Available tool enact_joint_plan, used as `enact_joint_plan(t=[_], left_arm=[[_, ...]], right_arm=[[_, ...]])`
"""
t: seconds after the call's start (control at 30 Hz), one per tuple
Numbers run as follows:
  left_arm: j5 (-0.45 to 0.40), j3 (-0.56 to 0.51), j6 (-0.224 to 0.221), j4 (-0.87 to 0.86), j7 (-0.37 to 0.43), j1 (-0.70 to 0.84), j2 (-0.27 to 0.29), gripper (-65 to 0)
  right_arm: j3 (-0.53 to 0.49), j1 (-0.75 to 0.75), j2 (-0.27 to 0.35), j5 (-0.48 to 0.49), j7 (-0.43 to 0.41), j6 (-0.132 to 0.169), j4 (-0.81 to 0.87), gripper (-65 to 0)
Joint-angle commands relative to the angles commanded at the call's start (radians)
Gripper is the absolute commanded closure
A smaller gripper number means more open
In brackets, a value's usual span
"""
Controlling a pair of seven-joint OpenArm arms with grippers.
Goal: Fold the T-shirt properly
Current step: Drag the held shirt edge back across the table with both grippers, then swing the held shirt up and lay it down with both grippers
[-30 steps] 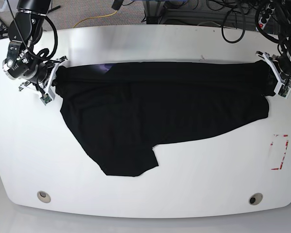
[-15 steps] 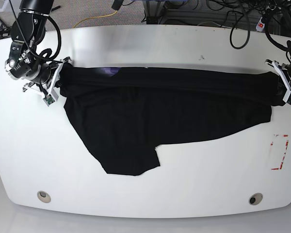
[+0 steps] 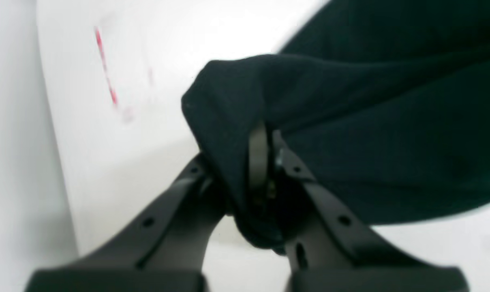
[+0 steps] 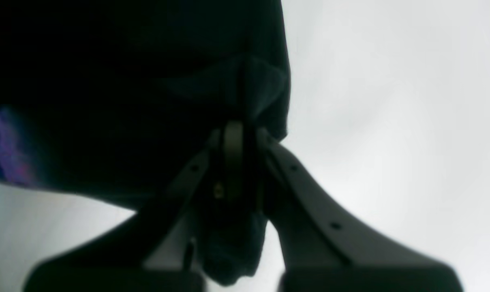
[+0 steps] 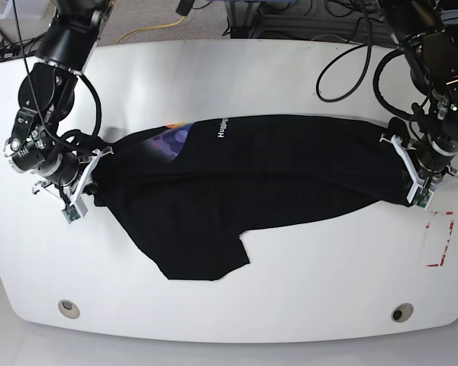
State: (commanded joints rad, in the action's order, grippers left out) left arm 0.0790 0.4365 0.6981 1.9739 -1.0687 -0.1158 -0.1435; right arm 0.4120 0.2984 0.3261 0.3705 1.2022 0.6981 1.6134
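The black T-shirt point(image 5: 275, 171) lies stretched across the white table point(image 5: 237, 297), with a strip of its yellow-and-purple graphic point(image 5: 172, 135) and white text showing along its far edge. My left gripper point(image 5: 416, 185) is shut on the shirt's right end; the wrist view shows cloth point(image 3: 350, 121) bunched between its fingers point(image 3: 257, 156). My right gripper point(image 5: 82, 192) is shut on the shirt's left end, with cloth point(image 4: 147, 81) pinched between its fingers point(image 4: 232, 150). One sleeve point(image 5: 206, 263) hangs toward the front edge.
A red-marked rectangle point(image 5: 440, 238) is on the table at the right, just in front of my left gripper; it shows blurred in the left wrist view point(image 3: 105, 67). Two round grommets point(image 5: 69, 308) point(image 5: 401, 312) sit near the front edge. Cables lie behind the table.
Both grippers have pulled the shirt's far edge toward the front of the table. More of the graphic and the white text has come into sight.
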Motion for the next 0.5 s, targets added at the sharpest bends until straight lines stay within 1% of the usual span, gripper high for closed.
enact_joint_plan(t=[0.03,0.1,0.2,0.27,0.37,0.43,0.5], left_arm=[[-0.02,0.0,0.0,-0.003,0.0,-0.032,0.02,0.0],[-0.055,-0.003,0.0,-0.017,0.0,-0.095,0.06,0.0],[-0.094,-0.048,0.0,-0.028,0.0,-0.175,0.083,0.0],[-0.107,-0.075,0.0,-0.028,0.0,-0.216,0.089,0.0],[-0.107,-0.083,0.0,-0.026,0.0,-0.288,0.084,0.0],[-0.107,-0.077,0.0,-0.026,0.0,-0.345,0.083,0.0],[-0.107,-0.077,0.0,-0.025,0.0,-0.397,0.068,0.0]], right_arm=[[0.0,0.038,0.0,0.0,0.0,0.0,-0.032,0.0],[0.0,0.12,0.021,0.0,0.0,0.0,-0.098,0.0],[-0.002,0.239,0.035,0.0,0.0,0.0,-0.19,0.0],[-0.011,0.328,0.046,0.0,0.0,0.0,-0.258,0.0],[-0.055,0.439,0.081,0.0,-0.002,0.0,-0.331,0.0],[-0.075,0.511,0.091,0.0,-0.002,0.0,-0.365,0.0],[-0.083,0.572,0.1,0.0,-0.002,0.0,-0.381,0.0]])
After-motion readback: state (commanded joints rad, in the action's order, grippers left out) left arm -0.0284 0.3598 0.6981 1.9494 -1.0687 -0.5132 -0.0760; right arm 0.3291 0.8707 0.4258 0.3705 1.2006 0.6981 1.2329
